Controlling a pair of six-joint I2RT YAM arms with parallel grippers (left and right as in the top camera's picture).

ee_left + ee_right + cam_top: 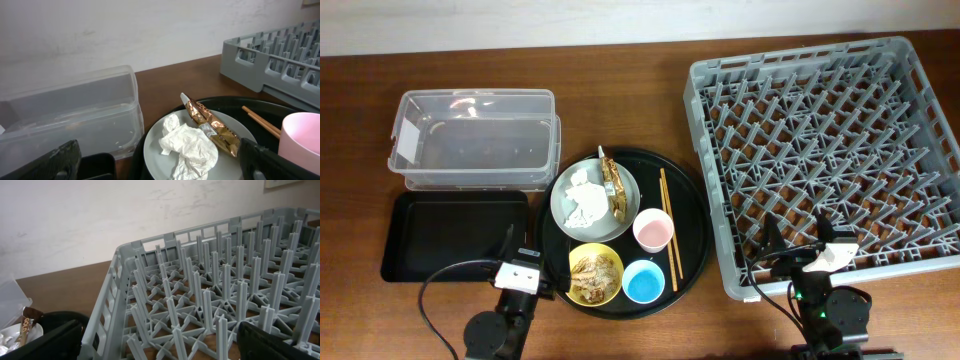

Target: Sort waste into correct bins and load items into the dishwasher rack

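The pale grey plate [566,213] on the round black tray holds crumpled white tissue [586,196] and a brown-gold wrapper [613,186]. The yellow bowl [596,273] holds crumbly scraps. The pink cup [653,230], blue cup [644,282] and chopsticks [667,225] lie beside them. The clear tub [475,140] and shallow black tray [455,235] are at left. The grey rack [830,150] is at right. My left gripper [525,262] is open and empty, raised in front of the plate [155,150] and tissue [190,150]. My right gripper [798,235] is open and empty over the rack's near left corner [200,270].
The round black tray [690,210] sits between the bins and the rack. In the left wrist view the wrapper [215,127], chopsticks [260,121], pink cup [302,137], clear tub [75,115] and rack [280,55] show. A pale wall stands behind the table.
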